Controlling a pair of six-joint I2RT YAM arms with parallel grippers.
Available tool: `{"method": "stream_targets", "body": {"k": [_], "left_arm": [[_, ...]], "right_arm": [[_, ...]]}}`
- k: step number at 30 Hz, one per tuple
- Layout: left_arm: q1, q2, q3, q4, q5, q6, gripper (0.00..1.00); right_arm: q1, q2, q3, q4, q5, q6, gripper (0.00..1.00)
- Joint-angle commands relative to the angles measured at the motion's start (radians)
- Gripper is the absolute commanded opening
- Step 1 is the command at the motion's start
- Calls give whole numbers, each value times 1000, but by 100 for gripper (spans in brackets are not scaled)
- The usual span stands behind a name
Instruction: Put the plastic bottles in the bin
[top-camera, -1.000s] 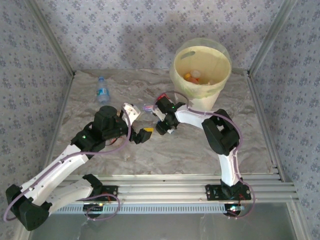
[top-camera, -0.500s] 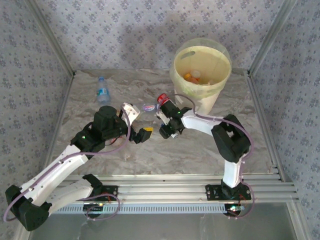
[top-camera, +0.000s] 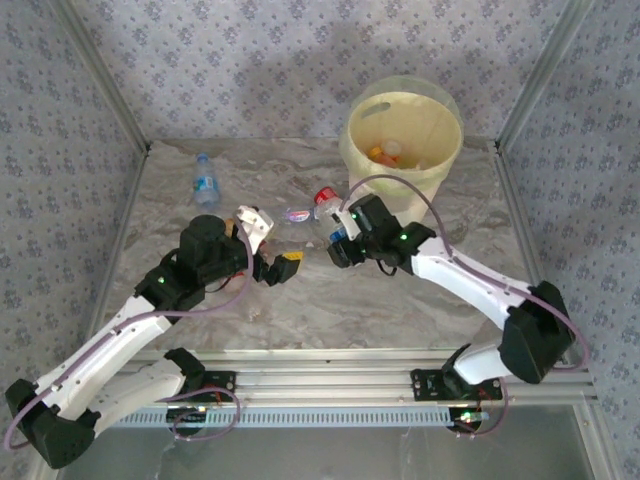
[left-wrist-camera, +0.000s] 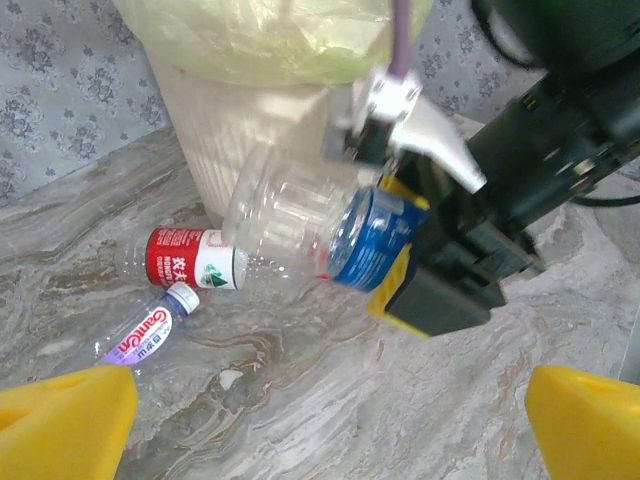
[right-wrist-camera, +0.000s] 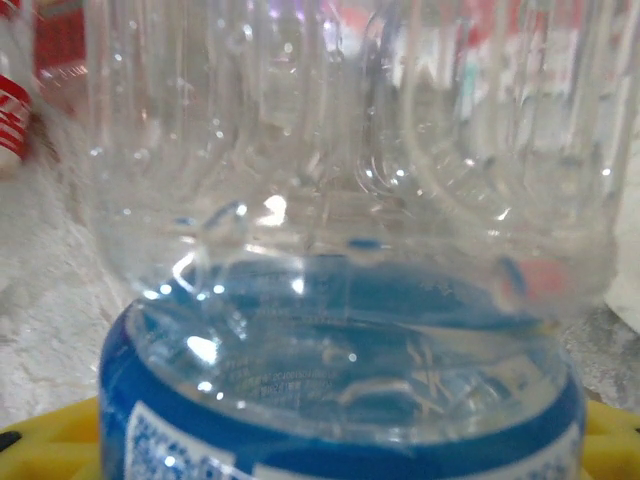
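My right gripper (top-camera: 340, 240) is shut on a clear plastic bottle with a blue label (left-wrist-camera: 372, 238), held well above the table in front of the bin (top-camera: 404, 140). That same bottle (right-wrist-camera: 340, 300) is pressed close against the right wrist camera. A red-labelled bottle (left-wrist-camera: 190, 258) and a purple-lettered bottle (left-wrist-camera: 148, 330) lie on the table beside the bin's base. Another bottle (top-camera: 204, 180) lies at the far left. My left gripper (top-camera: 271, 243) stands open just left of the held bottle, its yellow fingertips (left-wrist-camera: 60, 420) wide apart over bare table.
The pale-yellow bin's wall (left-wrist-camera: 250, 120) with its bag liner rises right behind the held bottle. Bottles with orange and white parts (top-camera: 382, 154) lie inside it. Metal frame posts (top-camera: 110, 90) and patterned walls close in the marble-look table (top-camera: 400, 300).
The right arm has stretched out, its elbow swinging right and toward the near edge, while its gripper carried the blue-labelled bottle slightly right. The left gripper stayed about where it was.
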Motion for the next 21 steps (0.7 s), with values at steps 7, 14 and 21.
{"method": "stream_targets", "body": {"k": [7, 14, 21], "left_arm": [[-6, -16, -6, 37, 2, -17, 100], [-10, -15, -8, 42, 12, -20, 100], [-16, -17, -7, 42, 20, -17, 100]], "right_arm": [[-5, -128, 118, -92, 15, -2, 51], [-70, -132, 295, -108, 54, -57, 51], [-203, -58, 453, -102, 61, -74, 51]]}}
